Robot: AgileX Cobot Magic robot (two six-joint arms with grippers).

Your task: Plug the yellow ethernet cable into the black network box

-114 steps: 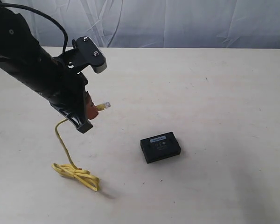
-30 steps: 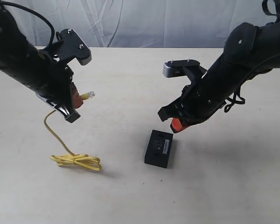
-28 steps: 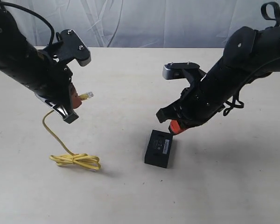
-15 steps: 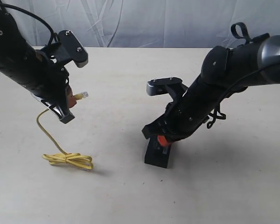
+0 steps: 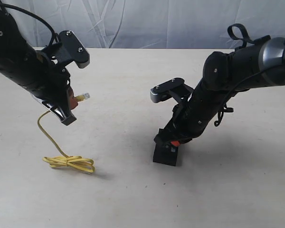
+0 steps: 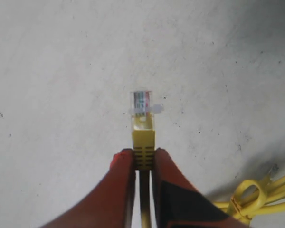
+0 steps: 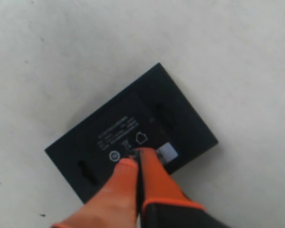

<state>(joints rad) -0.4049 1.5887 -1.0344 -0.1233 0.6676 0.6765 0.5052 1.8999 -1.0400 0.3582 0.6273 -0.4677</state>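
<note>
The left gripper is clamped on the yellow ethernet cable just behind its clear plug, which sticks straight out past the orange fingertips, held above the table. In the exterior view that plug points right, toward the other arm, and the cord drops from the left gripper down to a bundled loop lying flat on the table, its long axis running left to right. The right gripper has its orange fingertips pressed together, tips on the printed face of the black network box. The black network box sits right of centre, well apart from the loop, under the right gripper.
</note>
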